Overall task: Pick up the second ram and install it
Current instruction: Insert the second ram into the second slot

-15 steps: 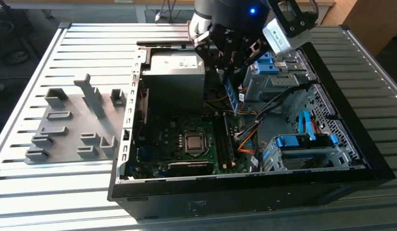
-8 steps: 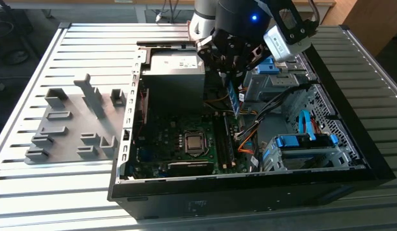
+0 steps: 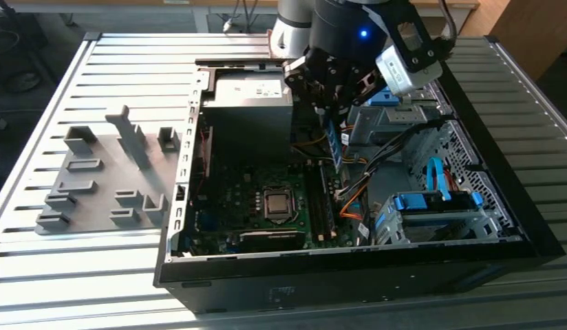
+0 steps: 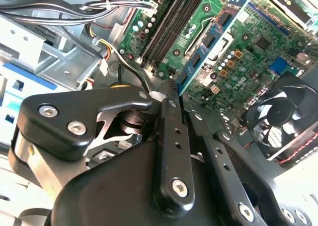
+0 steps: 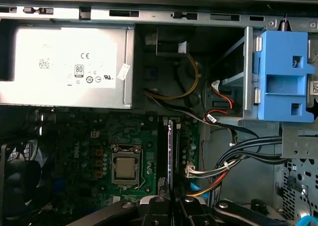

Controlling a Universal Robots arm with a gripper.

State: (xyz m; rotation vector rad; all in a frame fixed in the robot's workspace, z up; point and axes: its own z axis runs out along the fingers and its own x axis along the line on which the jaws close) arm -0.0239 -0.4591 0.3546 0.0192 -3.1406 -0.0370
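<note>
The second ram (image 3: 334, 141) is a long, thin blue circuit-board strip carrying dark chips and small white labels. In the exterior view it hangs on edge from the gripper (image 3: 332, 113), inside the open computer case (image 3: 357, 268), above the motherboard (image 3: 256, 185) and just over the memory slots (image 3: 321, 199). In the second wrist view the strip (image 4: 211, 39) runs away from the gripper (image 4: 175, 89), whose two black fingers (image 4: 171, 121) are clamped on its near end; the board stands clear above the green motherboard (image 4: 238, 72), beside the dark slots (image 4: 171, 22). In the first wrist view it shows edge-on as a thin dark line (image 5: 170, 156) rising from the gripper (image 5: 171, 202), lined up over the slots (image 5: 175, 146).

Two rams are in view. One power-supply box (image 5: 69, 69) sits at the case's far end, one processor in its socket (image 5: 124, 166) lies on the motherboard (image 5: 74, 146), and one fan (image 4: 285, 114) stands at the edge. One grey fixture plate (image 3: 104, 179) with upright blocks lies on the table (image 3: 45, 275), to the exterior view's left of the case.
</note>
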